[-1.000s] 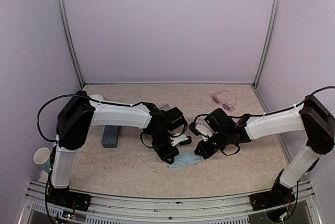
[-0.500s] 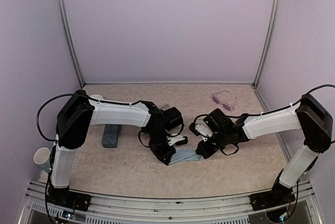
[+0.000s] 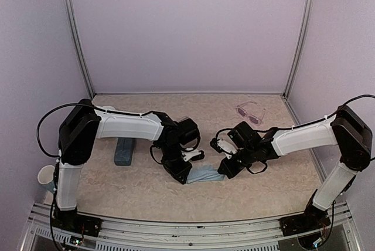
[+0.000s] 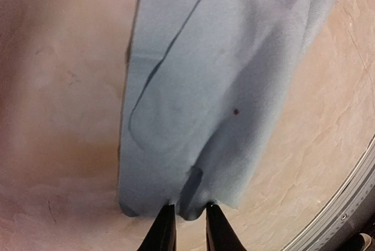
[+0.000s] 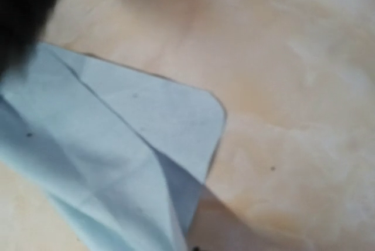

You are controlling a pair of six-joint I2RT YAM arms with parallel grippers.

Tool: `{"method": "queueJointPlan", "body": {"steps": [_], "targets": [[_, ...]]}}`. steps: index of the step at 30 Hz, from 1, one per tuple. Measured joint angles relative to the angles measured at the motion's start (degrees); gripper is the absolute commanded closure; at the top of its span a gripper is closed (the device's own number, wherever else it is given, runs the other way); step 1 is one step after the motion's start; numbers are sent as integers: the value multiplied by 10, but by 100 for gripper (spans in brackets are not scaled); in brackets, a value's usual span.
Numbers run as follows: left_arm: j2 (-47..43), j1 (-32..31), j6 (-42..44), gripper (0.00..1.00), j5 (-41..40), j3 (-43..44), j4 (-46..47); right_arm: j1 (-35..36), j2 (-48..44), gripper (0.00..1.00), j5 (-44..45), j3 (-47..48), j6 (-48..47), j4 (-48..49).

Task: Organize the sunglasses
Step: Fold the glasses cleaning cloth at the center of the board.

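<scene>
Light-blue cloth; beige mottled table; sunglasses seemingly pink.

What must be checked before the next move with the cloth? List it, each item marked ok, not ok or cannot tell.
1. Right claw shut on light-blue cloth: ok, a corner lifts toward it.
2. Left claw gripping the cloth's other end: cannot tell; fingers narrowly apart at its edge.
3. Cloth spread flat: not ok, folded and creased.
4. Sunglasses clear of both arms: ok, far back right.
5. Blue-grey case out of the way: ok, left of the left claw.
</scene>
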Motion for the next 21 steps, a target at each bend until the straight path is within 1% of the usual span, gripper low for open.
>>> {"method": "queueJointPlan", "body": {"steps": [3, 6, 8, 12, 17, 21], "targets": [[-22, 17, -18, 78, 2, -26, 13, 0, 0, 93, -11, 0, -7, 1], [-59, 37, -40, 78, 7, -61, 36, 0, 0, 81, -19, 0, -11, 1], [-85, 46, -53, 78, 14, -81, 56, 0, 0, 75, -21, 0, -15, 1], [-112, 50, -79, 78, 25, -101, 90, 0, 0, 70, -23, 0, -18, 1], [-113, 49, -109, 81, 33, -101, 125, 0, -3, 64, -14, 0, -18, -3], [-106, 45, -133, 81, 33, -96, 148, 0, -21, 59, 3, 0, -14, -16]]}}
